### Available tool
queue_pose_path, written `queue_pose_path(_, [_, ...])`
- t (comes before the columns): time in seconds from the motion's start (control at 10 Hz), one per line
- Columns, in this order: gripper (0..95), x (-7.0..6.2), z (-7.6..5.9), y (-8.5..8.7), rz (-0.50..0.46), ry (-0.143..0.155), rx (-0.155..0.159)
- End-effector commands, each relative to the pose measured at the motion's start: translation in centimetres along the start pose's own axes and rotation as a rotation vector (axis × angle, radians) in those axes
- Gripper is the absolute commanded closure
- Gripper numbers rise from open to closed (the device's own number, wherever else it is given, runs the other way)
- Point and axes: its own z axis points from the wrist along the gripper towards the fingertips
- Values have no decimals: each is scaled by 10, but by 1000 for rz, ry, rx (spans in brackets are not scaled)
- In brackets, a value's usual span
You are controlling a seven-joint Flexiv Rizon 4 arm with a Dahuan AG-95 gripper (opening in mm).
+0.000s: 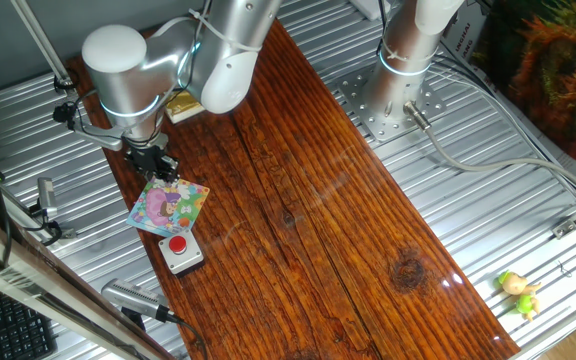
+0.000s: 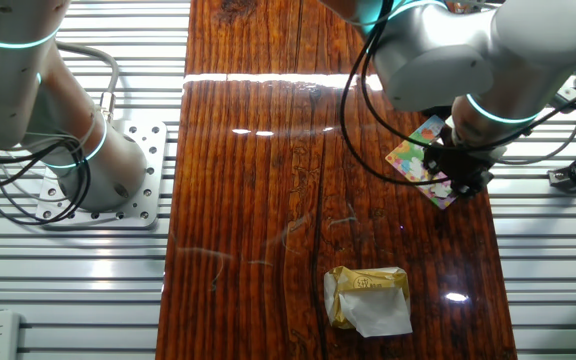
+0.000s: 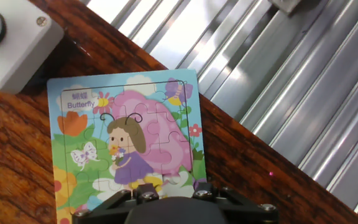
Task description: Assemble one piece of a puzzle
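Note:
The puzzle [image 1: 168,207] is a small square board with a pastel butterfly-girl picture, lying flat near the left edge of the wooden table. It also shows in the other fixed view [image 2: 420,158] and in the hand view [image 3: 126,137], where no gap shows in its picture. My gripper [image 1: 161,165] hangs just above the puzzle's far edge. In the hand view the gripper [image 3: 166,190] sits over the board's near edge, its two fingers [image 3: 132,194] apart with nothing between them. In the other fixed view the gripper [image 2: 465,172] covers the board's right corner.
A grey box with a red button [image 1: 180,250] stands right beside the puzzle, also in the hand view [image 3: 14,37]. A yellow-and-white block [image 2: 368,297] lies farther along the table. A second arm's base [image 1: 398,100] stands on the ribbed metal. A small toy [image 1: 518,292] lies far right.

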Motion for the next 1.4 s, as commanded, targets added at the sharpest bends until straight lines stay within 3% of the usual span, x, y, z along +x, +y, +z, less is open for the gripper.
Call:
queue_pose_path(0.1, [570, 0, 0, 0, -15, -7, -3])
queue_pose_path(0.3, [570, 1, 4, 0, -16, -7, -3])
queue_pose_path(0.4, [380, 1, 7, 1, -21, -11, -7])
queue_pose_path(1.4, [380, 1, 8, 1, -19, -16, -20])
